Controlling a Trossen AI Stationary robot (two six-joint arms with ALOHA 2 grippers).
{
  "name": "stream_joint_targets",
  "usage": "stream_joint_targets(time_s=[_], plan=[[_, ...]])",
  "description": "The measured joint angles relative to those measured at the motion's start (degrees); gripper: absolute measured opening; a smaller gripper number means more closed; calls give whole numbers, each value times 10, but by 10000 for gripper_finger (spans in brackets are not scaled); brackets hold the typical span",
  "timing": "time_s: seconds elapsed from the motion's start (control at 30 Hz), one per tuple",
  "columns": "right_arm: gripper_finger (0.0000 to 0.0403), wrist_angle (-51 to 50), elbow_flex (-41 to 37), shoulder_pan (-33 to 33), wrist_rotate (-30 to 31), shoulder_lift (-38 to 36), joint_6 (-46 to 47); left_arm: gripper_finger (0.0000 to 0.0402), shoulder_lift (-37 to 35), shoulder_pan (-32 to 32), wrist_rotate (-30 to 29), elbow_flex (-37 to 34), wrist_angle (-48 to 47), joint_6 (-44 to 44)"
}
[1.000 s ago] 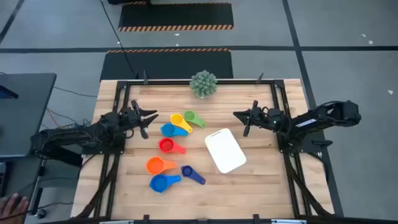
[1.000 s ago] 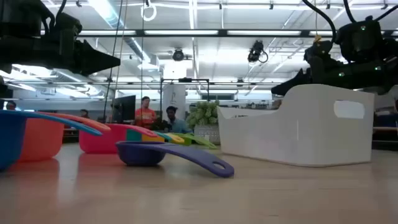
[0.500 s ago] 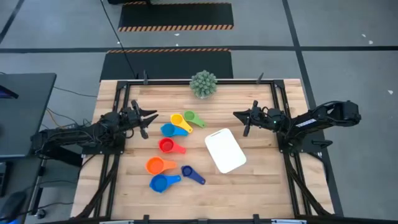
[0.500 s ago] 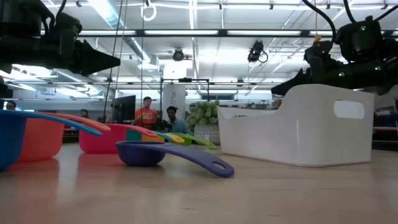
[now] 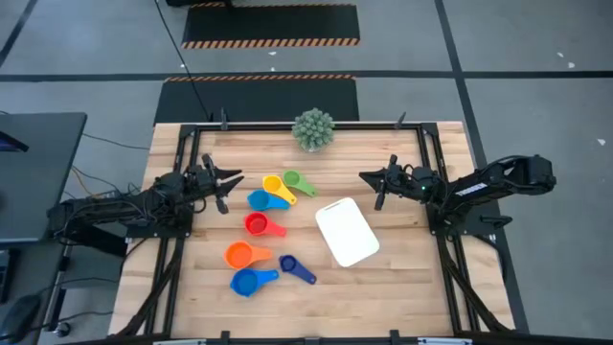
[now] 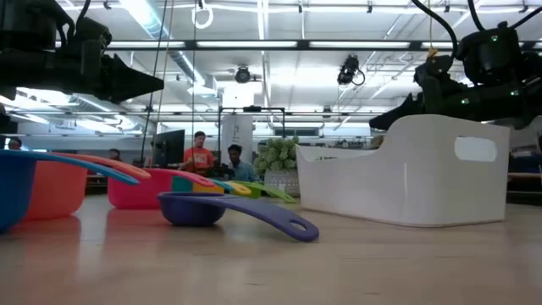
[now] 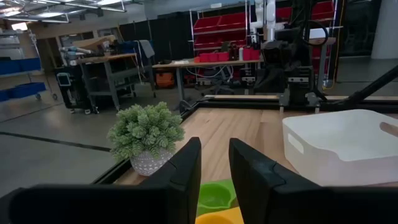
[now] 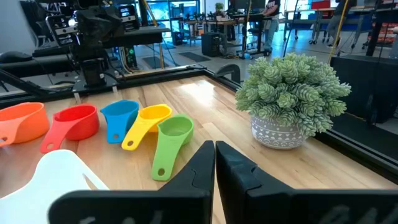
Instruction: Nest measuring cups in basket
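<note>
Seven small plastic measuring cups (image 5: 261,225) lie loose on the wooden bench (image 5: 402,278), left of the white shallow plastic basket (image 5: 347,231), exactly as a second ago: nothing has moved. The left gripper (image 5: 227,187) hovers at the far left with its jaws narrowly apart, empty; the right gripper (image 5: 374,187) waits far right, jaws closed on nothing. Nesting looks not yet begun.
</note>
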Motion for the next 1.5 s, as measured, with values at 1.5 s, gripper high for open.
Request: stream_joint_targets(time_s=[1.5], plan=[[23, -16, 94, 1, -102, 0, 64, 89, 3, -1, 213, 0, 70, -129]])
